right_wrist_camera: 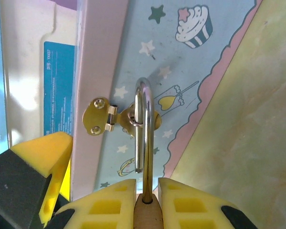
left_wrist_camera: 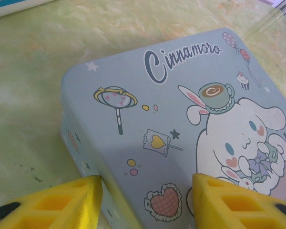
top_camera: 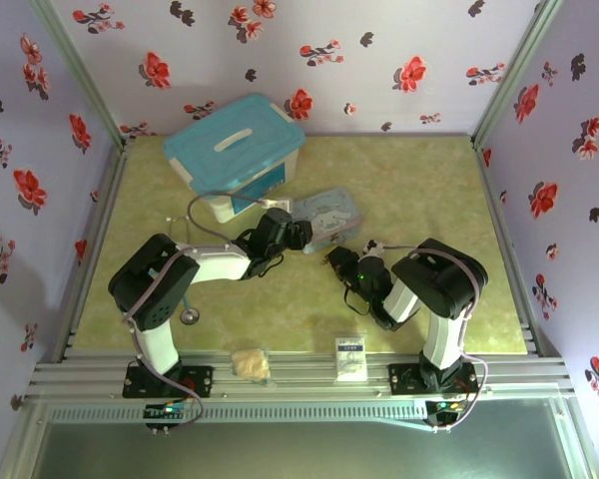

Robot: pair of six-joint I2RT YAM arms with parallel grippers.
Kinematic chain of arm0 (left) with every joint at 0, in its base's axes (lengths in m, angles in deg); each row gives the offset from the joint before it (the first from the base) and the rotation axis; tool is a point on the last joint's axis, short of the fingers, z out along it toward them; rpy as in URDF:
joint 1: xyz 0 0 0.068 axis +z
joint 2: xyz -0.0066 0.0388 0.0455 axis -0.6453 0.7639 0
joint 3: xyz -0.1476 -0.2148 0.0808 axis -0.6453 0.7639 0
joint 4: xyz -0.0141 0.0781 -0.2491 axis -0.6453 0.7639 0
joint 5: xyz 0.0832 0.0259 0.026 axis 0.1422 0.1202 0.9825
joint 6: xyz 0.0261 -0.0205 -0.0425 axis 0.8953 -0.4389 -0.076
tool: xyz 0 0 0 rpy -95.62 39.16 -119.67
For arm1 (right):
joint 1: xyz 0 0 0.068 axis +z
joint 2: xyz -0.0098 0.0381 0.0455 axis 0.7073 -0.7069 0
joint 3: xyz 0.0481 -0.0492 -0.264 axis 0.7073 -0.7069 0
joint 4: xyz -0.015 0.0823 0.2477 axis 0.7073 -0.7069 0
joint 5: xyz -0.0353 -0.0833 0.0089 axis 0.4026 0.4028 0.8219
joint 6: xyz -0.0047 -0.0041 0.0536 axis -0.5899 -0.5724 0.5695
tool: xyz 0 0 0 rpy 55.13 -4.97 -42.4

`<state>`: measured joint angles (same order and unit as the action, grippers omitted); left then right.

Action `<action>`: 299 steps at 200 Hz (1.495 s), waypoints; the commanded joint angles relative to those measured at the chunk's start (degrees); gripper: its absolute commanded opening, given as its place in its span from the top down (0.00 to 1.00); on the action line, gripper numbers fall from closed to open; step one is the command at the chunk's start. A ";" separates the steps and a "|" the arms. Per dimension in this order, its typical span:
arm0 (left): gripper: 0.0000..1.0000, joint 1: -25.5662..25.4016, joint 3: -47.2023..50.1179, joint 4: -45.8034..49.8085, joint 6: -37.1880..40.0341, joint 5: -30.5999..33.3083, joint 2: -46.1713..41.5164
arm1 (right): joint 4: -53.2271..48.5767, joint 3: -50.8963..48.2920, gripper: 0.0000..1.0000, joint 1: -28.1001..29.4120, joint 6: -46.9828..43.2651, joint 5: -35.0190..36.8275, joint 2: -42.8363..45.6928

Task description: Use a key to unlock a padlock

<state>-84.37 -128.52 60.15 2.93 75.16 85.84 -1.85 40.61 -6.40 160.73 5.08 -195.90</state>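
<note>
Now the right claw pinches the little lock

Down at the near edge of the yellow-green table top [top_camera: 429, 299] lie a lumpy tan thing [top_camera: 250, 364] and a small white packet [top_camera: 350, 357]. A bit farther in, by the left arm, sits a round silver disc on a thin tube [top_camera: 189, 315].

Then come the two claws, close together in the middle of the table. The right claw [right_wrist_camera: 147, 190] is clenched. Its yellow finger pads [right_wrist_camera: 174, 200] press on both sides of the tiny brass-gold padlock [right_wrist_camera: 147, 212]. The padlock's thin shiny loop [right_wrist_camera: 144, 109] goes up from the pads and through a small gold clasp [right_wrist_camera: 97, 123] on the side of the flat pale blue cartoon tin [left_wrist_camera: 133, 109]. So the padlock is hooked to the tin, and I cannot tell if its loop is clicked shut.

The left claw [left_wrist_camera: 147, 195] is released. Its yellow pads are wide apart, with a corner of the tin between them. I cannot tell if they touch it. The lid shows a white puppy with a cup on its head.

Farthest back, just behind the tin, stands a big white plastic box with a teal lid [top_camera: 235, 150], near the flowery wall [top_camera: 379, 60]
</note>
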 commanded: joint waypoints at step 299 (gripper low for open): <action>0.49 6.37 -2.60 18.20 6.14 -2.73 5.22 | -14.28 -5.76 1.00 -9.24 -3.71 -8.44 10.02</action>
<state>-79.85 -133.17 66.66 6.86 68.87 86.54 -1.89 32.68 -15.34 157.46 -6.05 -191.18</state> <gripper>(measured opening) 0.509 0.155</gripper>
